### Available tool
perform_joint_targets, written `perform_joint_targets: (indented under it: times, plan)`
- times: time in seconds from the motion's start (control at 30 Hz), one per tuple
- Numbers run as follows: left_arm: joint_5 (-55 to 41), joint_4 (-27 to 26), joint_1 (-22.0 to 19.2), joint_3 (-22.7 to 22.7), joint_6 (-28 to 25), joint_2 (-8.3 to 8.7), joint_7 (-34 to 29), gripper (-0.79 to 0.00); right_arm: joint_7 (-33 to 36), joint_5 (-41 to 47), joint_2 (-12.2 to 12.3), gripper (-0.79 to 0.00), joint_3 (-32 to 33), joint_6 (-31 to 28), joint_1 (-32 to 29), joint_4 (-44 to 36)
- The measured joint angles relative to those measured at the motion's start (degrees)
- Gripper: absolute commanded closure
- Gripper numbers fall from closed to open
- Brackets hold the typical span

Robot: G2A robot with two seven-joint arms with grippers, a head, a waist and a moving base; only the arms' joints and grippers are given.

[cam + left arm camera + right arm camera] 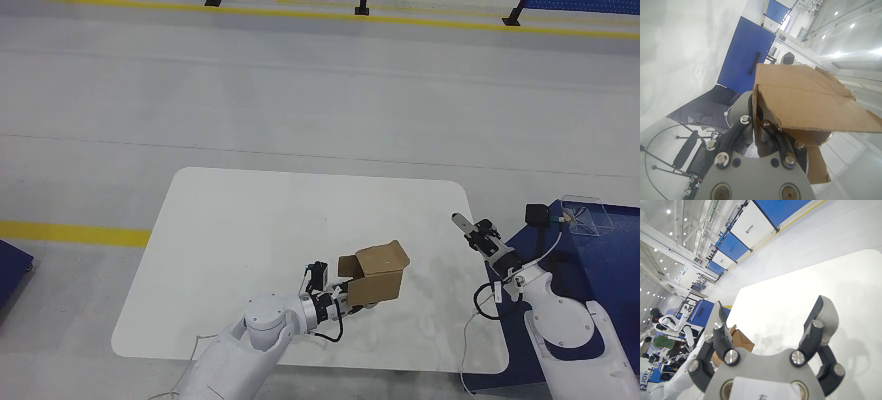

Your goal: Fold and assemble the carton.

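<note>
Cardboard carton (380, 268), just one, in left tool (346, 294)

The carton (380, 270) is plain brown cardboard, and the surface (250, 230) is white. The right fingers (829, 313) are pale grey with black ribbed pads (813, 311). The floor (300, 90) is light grey, crossed by yellow lines (70, 233).

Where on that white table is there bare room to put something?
The table is bare across its far half and left of the carton. Crowded: the near middle, where the left gripper holds it, and the right edge by the right gripper.
</note>
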Motion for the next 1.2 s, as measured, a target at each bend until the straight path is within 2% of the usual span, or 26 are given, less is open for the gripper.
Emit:
perform_joint_targets:
  times: [0.6, 0.63, 0.73, 0.8, 0.87, 0.93, 0.97, 1.03, 1.07, 1.2]
  plan:
    - [-0.6, -1.2, 0.4, -0.3, 1.1, 0.01, 1.1, 0.0, 0.0, 0.0, 0.0, -0.785, 0.0, 0.0, 0.0, 0.0]
    - [-1.4, -2.8, 0.8, -0.6, 2.7, 0.02, 2.1, 0.0, 0.0, 0.0, 0.0, -0.785, 0.0, 0.0, 0.0, 0.0]
    - [-7.0, -9.7, 2.8, -2.5, 12.5, -0.09, 7.4, 0.0, 0.0, 0.0, 0.0, -0.785, 0.0, 0.0, 0.0, 0.0]
    - [-16.9, -13.9, 4.0, -3.7, 22.8, -0.67, 10.4, 0.0, 0.0, 0.0, 0.0, -0.785, 0.0, 0.0, 0.0, 0.0]
    - [-28.1, -15.4, 4.2, -5.4, 31.5, -1.42, 13.1, 0.0, 0.0, 0.0, 0.0, -0.785, 0.0, 0.0, 0.0, 0.0]
    - [-36.8, -16.1, 4.8, -6.2, 34.5, -2.4, 19.5, 0.0, 0.0, 0.0, 0.0, -0.785, 0.0, 0.0, 0.0, 0.0]
    - [-42.4, -16.4, 5.0, -6.1, 34.0, -3.12, 26.1, 0.0, 0.0, 0.0, 0.0, -0.785, 0.0, 0.0, 0.0, 0.0]
    - [-50.9, -16.4, 5.3, -6.1, 30.7, -4.19, 38.1, 0.0, 0.0, 0.0, 0.0, -0.785, 0.0, 0.0, 0.0, 0.0]
    - [-55.7, -16.6, 5.1, -5.7, 27.8, -4.85, 46.3, 0.0, 0.0, 0.0, 0.0, -0.785, 0.0, 0.0, 0.0, 0.0]
    - [-66.4, -15.9, 3.9, -3.6, 18.0, -6.59, 70.0, 0.0, 0.0, 0.0, 0.0, -0.785, 0.0, 0.0, 0.0, 0.0]
